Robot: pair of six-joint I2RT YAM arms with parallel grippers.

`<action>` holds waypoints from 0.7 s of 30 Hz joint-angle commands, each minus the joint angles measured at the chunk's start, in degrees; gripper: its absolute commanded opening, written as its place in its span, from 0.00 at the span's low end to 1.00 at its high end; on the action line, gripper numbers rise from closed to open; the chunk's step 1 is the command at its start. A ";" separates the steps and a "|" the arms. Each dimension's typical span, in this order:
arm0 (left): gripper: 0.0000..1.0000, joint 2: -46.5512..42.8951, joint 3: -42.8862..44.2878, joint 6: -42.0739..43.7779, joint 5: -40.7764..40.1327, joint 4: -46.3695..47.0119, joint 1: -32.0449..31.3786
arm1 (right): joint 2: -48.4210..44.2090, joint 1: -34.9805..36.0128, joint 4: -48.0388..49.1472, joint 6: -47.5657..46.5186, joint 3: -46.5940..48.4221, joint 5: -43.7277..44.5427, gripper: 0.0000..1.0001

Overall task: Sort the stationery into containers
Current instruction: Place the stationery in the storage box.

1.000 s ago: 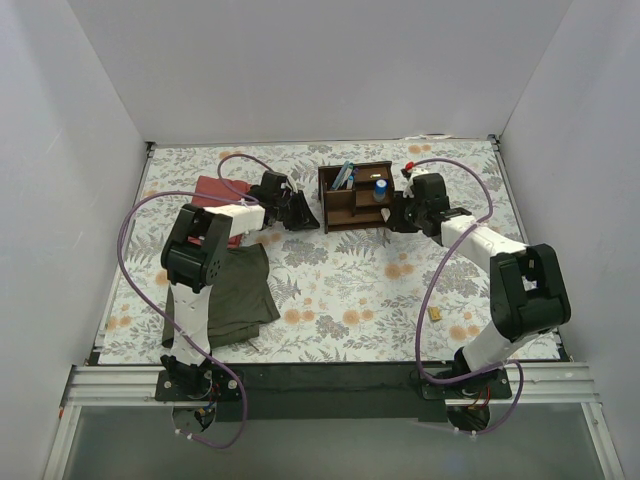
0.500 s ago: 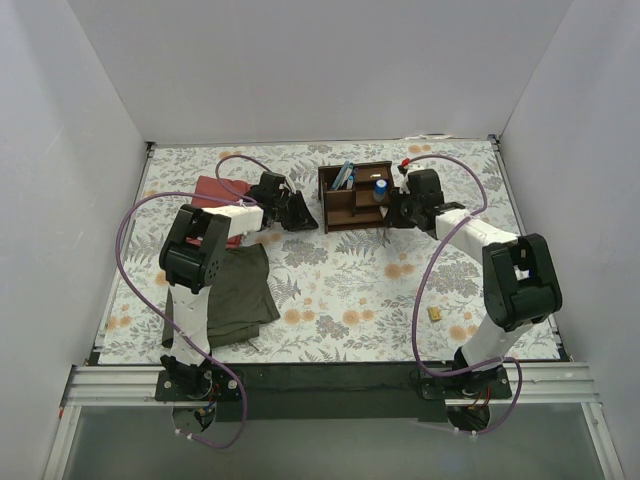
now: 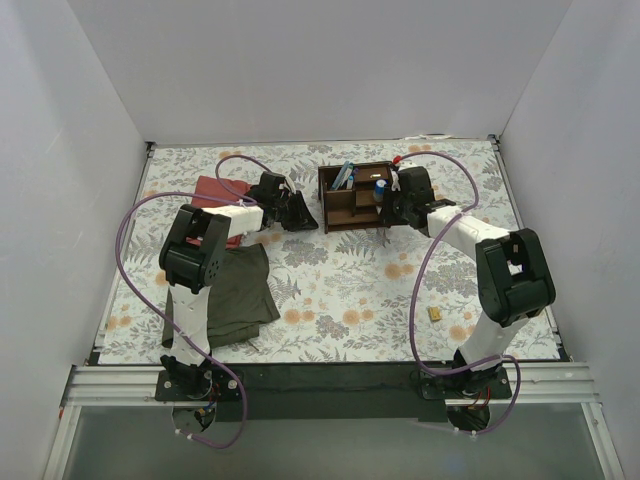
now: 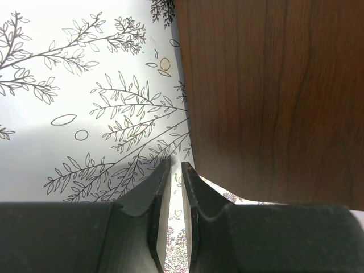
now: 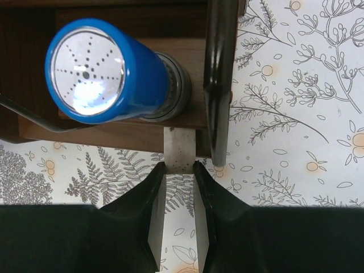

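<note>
a: two arms at the organiser, so which one carries?
b: the right gripper. it's clamped on a pale block at the organiser's right edge, and the block's long axis points straight ahead onto the shelf lip.
a: what's in the way?
b: the blue-capped cylinder stands close on one side and a glossy dark bar on the other. the left gripper is beside the organiser's left wall, fingers nearly together on nothing.

Tight around organiser, open in front.
Left gripper beside left wall, right gripper pinching white piece at right edge; blue cylinder filling that corner; bare table nearer.
</note>
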 commanded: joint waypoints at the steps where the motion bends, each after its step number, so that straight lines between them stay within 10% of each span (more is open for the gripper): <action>1: 0.14 -3.64 -1.33 0.16 -0.14 0.34 0.38 | 0.97 0.67 1.89 0.88 3.00 2.46 0.18; 21: 0.14 -4.87 -2.65 0.42 0.12 0.42 0.47 | -1.22 1.64 2.15 1.32 1.42 2.89 0.48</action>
